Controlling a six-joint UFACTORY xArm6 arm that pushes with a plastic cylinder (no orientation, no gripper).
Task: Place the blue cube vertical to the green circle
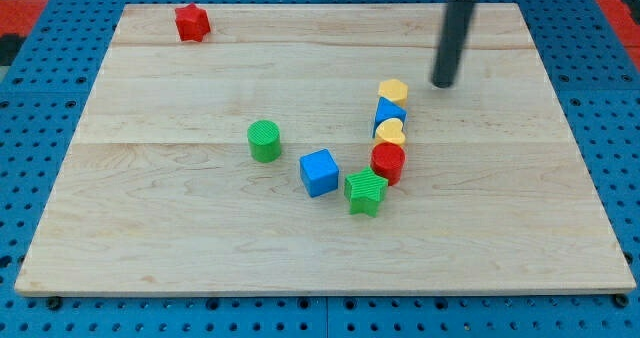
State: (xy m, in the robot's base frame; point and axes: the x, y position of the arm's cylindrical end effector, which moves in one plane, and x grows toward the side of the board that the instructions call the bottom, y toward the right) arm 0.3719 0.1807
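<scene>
While my tip (443, 83) hovers upper-right, blocks dot the wooden board (150, 228).

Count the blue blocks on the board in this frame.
2. The blue cube sits right of the green cylinder, near the board's middle. A second blue block stands in the column between two yellow blocks, partly covered by them. None seems hidden elsewhere.

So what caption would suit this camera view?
Rod's tip hovers right of a block column; blue cube sits lower right of green cylinder.
</scene>
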